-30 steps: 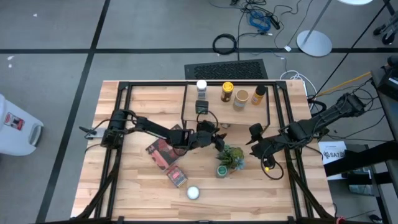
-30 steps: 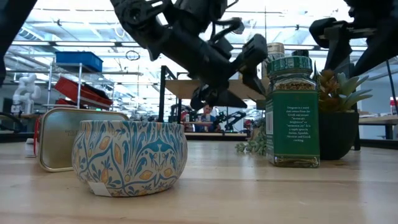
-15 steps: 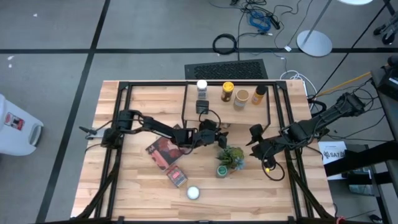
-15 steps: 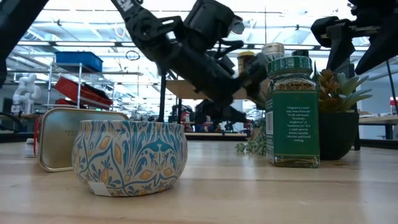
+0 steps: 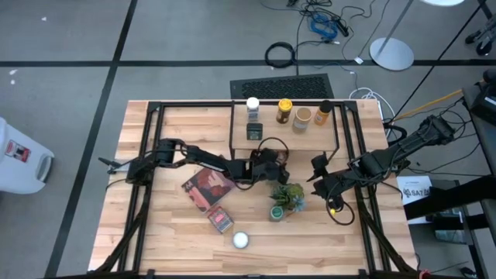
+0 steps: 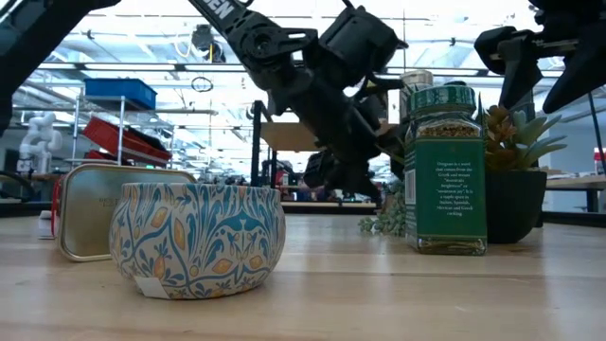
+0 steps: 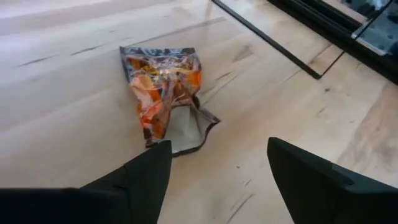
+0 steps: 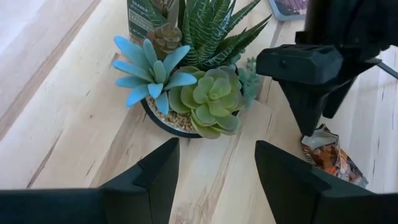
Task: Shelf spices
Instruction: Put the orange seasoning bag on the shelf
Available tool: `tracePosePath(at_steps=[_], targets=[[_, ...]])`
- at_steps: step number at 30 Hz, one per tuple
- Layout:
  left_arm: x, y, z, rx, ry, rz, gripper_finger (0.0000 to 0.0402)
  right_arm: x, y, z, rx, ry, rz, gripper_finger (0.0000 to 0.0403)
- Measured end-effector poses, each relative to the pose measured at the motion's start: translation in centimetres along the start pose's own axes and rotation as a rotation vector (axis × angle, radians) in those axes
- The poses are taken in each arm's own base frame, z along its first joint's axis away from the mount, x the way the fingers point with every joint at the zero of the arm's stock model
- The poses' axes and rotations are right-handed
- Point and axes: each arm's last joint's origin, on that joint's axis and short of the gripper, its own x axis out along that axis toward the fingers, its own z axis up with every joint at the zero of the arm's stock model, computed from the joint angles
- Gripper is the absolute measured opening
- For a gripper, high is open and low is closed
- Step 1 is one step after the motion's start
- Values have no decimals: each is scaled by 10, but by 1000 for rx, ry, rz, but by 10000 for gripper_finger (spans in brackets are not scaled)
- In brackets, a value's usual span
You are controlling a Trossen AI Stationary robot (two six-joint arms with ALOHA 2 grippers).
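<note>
The left gripper, fingers spread and empty, hangs over the orange packet at frame centre. The right gripper, also spread, waits beside the potted plant. Roughly five spices stand on the shelf; the green-topped jar, patterned tin and packet remain.

In the low view the shelf is mostly hidden behind the left arm, and the jars on it barely show. The green-lidded jar is cut off in the right wrist view.
</note>
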Motion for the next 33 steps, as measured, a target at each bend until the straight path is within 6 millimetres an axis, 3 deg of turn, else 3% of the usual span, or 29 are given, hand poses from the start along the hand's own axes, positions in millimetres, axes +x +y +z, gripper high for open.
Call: tracePosePath(at_steps=[10,17,25,33], targets=[[7,3,-4,-64,-4,3,293,0,0,0,27,3,-1,199],[23,10,-20,-138,-2,14,293,0,0,0,49,4,-1,199],[27,8,-20,-134,-45,-20,294,0,0,-1,49,5,0,199],[31,11,-15,-135,-58,-23,334,0,0,0,49,5,0,199]])
